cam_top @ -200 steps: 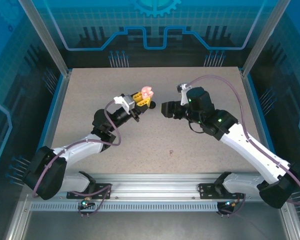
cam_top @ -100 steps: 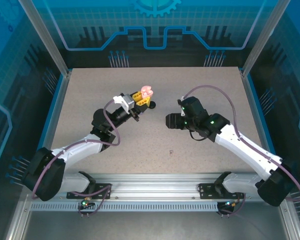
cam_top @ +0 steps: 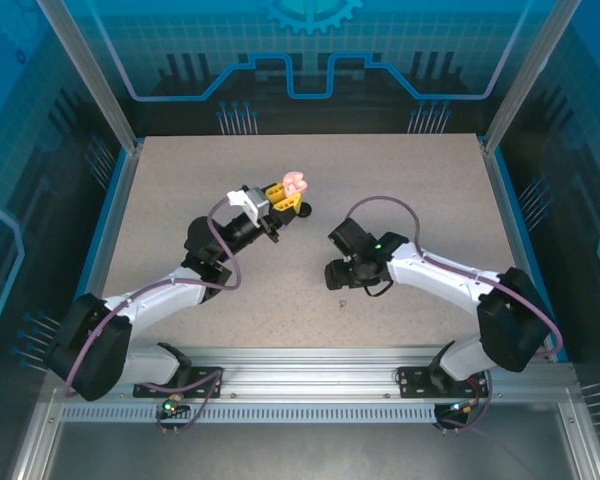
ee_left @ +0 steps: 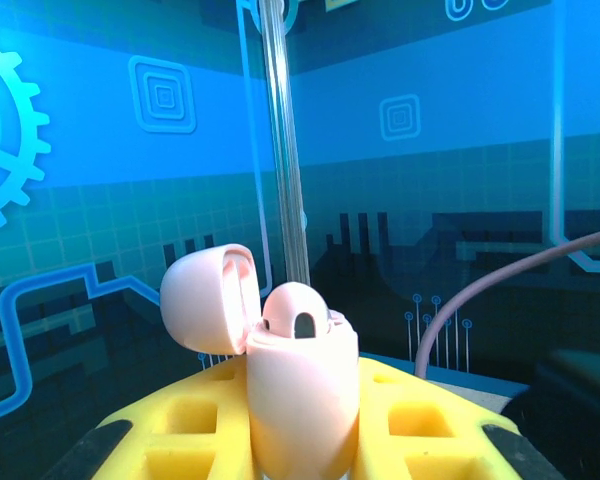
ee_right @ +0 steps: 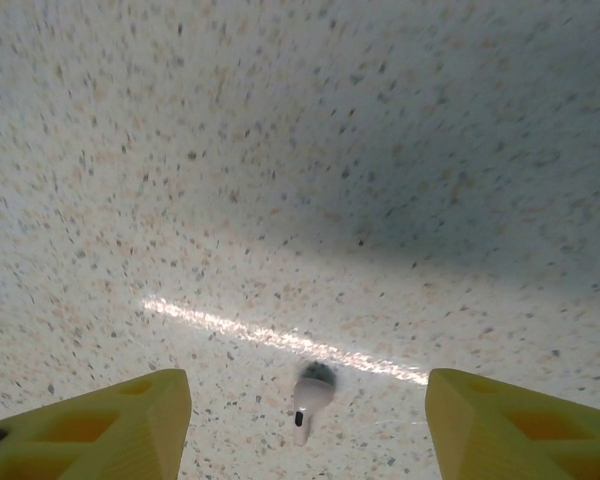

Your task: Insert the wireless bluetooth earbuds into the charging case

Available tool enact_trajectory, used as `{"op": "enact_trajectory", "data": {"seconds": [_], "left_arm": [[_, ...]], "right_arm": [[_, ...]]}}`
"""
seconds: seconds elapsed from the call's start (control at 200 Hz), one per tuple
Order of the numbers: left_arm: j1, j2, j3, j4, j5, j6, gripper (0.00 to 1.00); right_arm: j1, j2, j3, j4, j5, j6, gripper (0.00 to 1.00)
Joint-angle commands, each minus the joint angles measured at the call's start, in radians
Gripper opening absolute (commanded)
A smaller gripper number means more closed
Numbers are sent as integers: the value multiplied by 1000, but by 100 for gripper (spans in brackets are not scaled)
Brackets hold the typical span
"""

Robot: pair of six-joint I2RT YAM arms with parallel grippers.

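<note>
My left gripper [cam_top: 283, 197] is shut on the pale pink charging case [cam_top: 295, 183] and holds it above the table's middle. In the left wrist view the case [ee_left: 302, 400] stands upright between the yellow fingers [ee_left: 420, 430], its lid [ee_left: 208, 298] hinged open to the left. One pinkish earbud [ee_left: 298, 310] sits in its top. My right gripper [cam_top: 332, 274] points down at the table right of centre and is open. A pale earbud [ee_right: 308, 397] lies flat on the table between its yellow fingertips [ee_right: 130, 415], touching neither. That earbud [cam_top: 342, 303] is a tiny speck in the top view.
The speckled table [cam_top: 180, 180] is walled by a metal frame with blue panels [cam_top: 100, 190] at left, right and back. The right arm's cable [cam_top: 380, 203] loops above its wrist. A metal rail [cam_top: 310, 360] runs along the near edge.
My right arm has swung in towards the near centre and tipped down over the earbud on the table, its jaws narrowing slightly. The left arm and the case have not moved.
</note>
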Motion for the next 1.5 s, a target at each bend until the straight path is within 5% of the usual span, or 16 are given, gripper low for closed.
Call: {"op": "enact_trajectory", "data": {"seconds": [0.0, 0.505, 1.496], "left_arm": [[-6, 5, 17, 26, 9, -13, 0], [-6, 1, 0, 43, 7, -15, 0], [-6, 8, -2, 54, 12, -13, 0]], "right_arm": [[35, 38, -2, -45, 18, 47, 62], [144, 159, 20, -119, 71, 196, 47], [134, 265, 43, -91, 90, 210, 36]]}}
